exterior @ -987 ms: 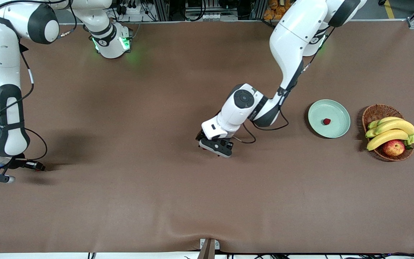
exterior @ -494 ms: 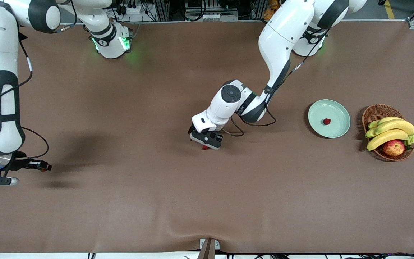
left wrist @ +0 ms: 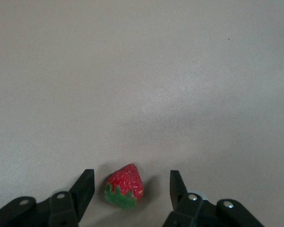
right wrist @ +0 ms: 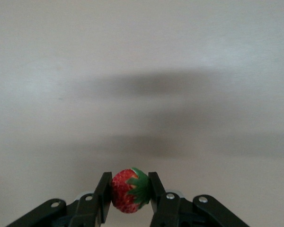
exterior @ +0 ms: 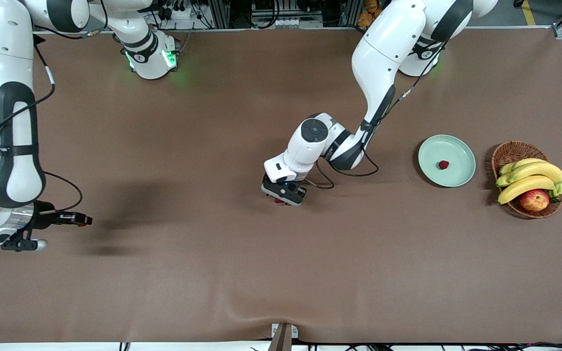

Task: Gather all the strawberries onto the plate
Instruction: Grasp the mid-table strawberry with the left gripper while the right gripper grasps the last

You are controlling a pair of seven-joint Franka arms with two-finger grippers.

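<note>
One strawberry (left wrist: 124, 186) lies on the brown table near its middle, between the fingers of my left gripper (left wrist: 131, 189). That gripper is open, with a gap on each side of the berry. From the front, my left gripper (exterior: 283, 194) is low over the berry and hides most of it. My right gripper (right wrist: 128, 187) is shut on a second strawberry (right wrist: 128, 190). It hangs over the table at the right arm's end (exterior: 85, 221). A third strawberry (exterior: 443, 165) rests in the pale mint-green plate (exterior: 456, 146) toward the left arm's end.
A brown wicker basket (exterior: 510, 150) stands beside the plate at the left arm's end. It holds bananas (exterior: 530, 176) and a red-yellow apple (exterior: 534, 200). A metal bracket (exterior: 283, 334) sits at the table edge nearest the front camera.
My left gripper shifted and settled low around the middle strawberry, its fingers narrowing. My right gripper, still holding its strawberry, moved toward the table's middle.
</note>
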